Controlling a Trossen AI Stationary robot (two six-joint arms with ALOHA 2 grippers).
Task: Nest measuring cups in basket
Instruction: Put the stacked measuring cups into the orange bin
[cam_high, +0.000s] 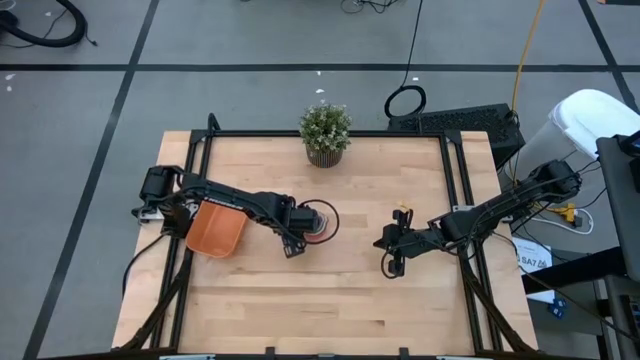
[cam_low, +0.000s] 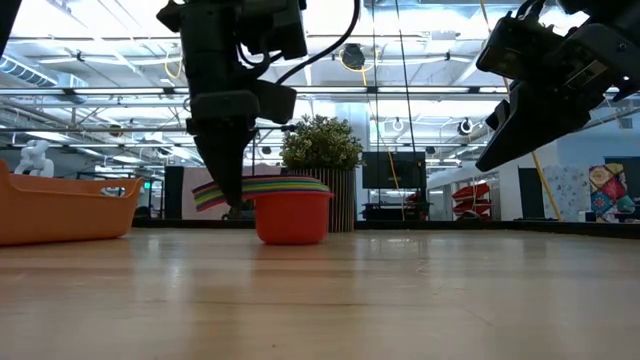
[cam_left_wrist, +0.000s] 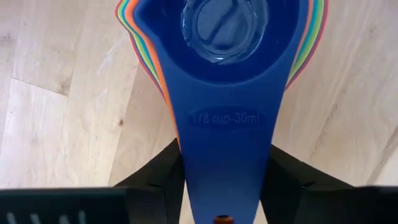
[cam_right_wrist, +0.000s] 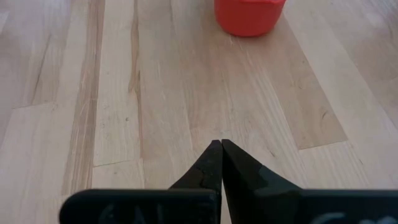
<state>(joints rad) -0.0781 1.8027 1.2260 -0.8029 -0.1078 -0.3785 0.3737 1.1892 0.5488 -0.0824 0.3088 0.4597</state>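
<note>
Wooden desk (cam_high: 330, 290) carrying nested cups (cam_high: 318, 222) beside basket (cam_high: 216, 230). Left end effector (cam_left_wrist: 224, 186) closing around stack handles, not gripping firmly. Right end effector (cam_right_wrist: 221, 163) hovering shut, empty. Risk: stack fanning, slipping during lift.

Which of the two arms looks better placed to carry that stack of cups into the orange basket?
Probably the left: its gripper is at the stacked cups' handles, with the basket alongside. The right gripper hangs shut, farther off.
</note>
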